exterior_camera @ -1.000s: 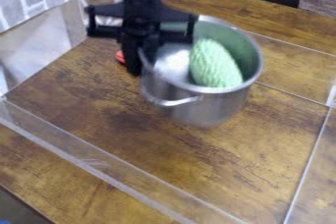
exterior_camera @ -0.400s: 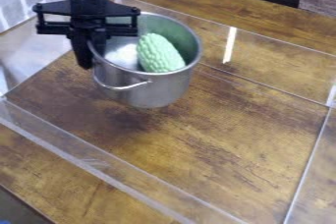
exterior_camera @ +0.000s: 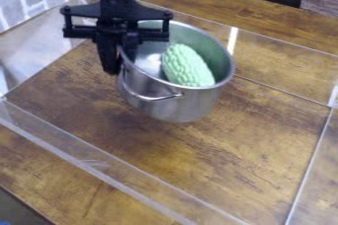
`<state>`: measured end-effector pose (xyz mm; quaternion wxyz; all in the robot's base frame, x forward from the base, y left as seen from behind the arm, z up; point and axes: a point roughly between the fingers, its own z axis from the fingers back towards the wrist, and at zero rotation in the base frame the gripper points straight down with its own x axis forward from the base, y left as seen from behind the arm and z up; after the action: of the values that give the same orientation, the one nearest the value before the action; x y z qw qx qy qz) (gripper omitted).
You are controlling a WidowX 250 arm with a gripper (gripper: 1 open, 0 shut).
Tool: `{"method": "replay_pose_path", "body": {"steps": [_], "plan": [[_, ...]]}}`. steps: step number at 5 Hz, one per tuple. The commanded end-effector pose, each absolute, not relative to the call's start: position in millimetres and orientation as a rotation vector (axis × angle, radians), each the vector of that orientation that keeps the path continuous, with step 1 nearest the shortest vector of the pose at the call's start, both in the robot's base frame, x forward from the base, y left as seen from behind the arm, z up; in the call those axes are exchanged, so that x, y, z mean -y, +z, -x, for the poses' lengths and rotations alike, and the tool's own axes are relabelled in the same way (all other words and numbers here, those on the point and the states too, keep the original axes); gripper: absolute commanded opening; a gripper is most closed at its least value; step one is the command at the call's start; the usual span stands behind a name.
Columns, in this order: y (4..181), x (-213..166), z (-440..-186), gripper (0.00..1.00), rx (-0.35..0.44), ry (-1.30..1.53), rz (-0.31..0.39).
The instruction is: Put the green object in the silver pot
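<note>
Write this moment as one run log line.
green object: inside silver pot | gripper: at pot's left rim, pointing down | red object: not visible

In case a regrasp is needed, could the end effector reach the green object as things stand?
Probably yes: the green object lies uncovered in the open pot, and the end effector hangs at its left rim.

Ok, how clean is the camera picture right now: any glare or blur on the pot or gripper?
Camera view: soft and low-res throughout; bright glare on the silver pot wall and inner rim; gripper dark, fingertips smeared; green object readable.
</note>
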<state>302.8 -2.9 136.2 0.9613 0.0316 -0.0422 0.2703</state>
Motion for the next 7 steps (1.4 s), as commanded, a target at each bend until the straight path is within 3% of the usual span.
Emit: {"method": "replay_pose_path", "body": {"steps": [1,3,5,7], "plan": [[153.3,-6,-313,1.0,0.15,0.507,-0.04],[146.2,-25,-301,1.0,0.135,0.525,-0.042],[121.7,-22,-301,1.0,0.118,0.598,-0.046],[109.5,-29,-293,1.0,0.101,0.639,-0.047]]}}
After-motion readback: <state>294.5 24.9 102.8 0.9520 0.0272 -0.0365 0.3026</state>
